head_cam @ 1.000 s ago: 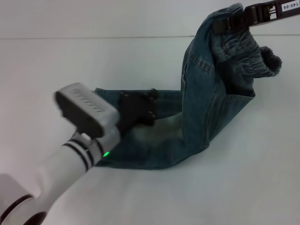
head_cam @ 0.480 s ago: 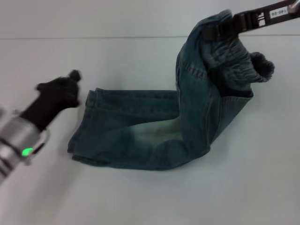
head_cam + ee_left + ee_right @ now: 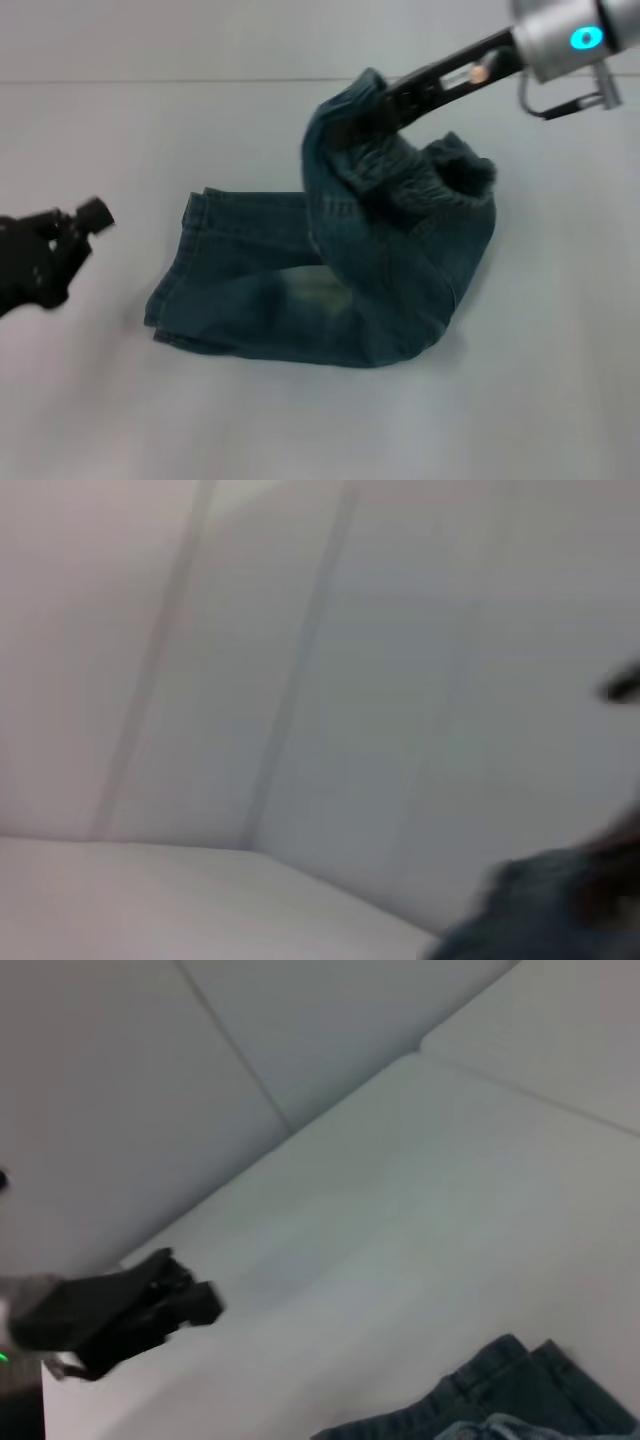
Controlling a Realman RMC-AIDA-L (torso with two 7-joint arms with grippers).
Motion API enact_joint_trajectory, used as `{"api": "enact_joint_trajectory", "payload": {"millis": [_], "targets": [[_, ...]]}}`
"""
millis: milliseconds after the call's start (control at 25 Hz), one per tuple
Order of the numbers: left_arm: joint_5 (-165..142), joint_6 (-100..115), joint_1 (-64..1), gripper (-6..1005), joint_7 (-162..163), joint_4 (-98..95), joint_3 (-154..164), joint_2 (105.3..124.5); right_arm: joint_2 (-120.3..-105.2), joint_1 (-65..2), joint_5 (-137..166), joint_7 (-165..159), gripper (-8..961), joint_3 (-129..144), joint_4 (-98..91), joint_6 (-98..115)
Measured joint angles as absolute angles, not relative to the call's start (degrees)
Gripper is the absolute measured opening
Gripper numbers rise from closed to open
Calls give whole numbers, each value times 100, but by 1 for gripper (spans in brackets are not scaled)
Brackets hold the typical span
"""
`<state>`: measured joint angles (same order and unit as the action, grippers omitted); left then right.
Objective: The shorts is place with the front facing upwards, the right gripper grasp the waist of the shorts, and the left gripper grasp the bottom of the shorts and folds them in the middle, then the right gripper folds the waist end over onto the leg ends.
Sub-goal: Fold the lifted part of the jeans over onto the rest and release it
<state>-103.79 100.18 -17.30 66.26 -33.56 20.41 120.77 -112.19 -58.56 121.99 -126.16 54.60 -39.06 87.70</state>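
Carried toward the desk's (image 3: 560,380) left edge, the waist of the shorts (image 3: 400,165) hangs clamped in the right end effector (image 3: 375,112); left end effector (image 3: 50,255) withdrawn near that edge, grip unclear

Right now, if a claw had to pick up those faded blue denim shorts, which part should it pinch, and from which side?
Probably the ruffled elastic waistband of the blue-green denim shorts, approached from above on the robot's right. It forms a thick, bunched ridge that fingers can close around, and the right gripper already pinches it there, lifted. The flat leg hems lie pressed on the white table, offering less to bite.
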Motion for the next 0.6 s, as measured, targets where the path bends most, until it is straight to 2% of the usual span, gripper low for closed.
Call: {"api": "enact_joint_trajectory", "payload": {"millis": [200,440,600], "targets": [[-11334,10829,-1708,0,6762,-3763,2043,12012,-11459,-6320,12253,-12543,155,6140,-3567,8192],[-12054,10763,-1839,0,6820,-3725,2110,12005,-11869,-6870,12752,-12383,162,6417,-3169,7667],[-12131,10593,-1898,0,6807,-3631,2200,12027,-12000,-7127,12839,-12192,167,6523,-2924,7495]]}}
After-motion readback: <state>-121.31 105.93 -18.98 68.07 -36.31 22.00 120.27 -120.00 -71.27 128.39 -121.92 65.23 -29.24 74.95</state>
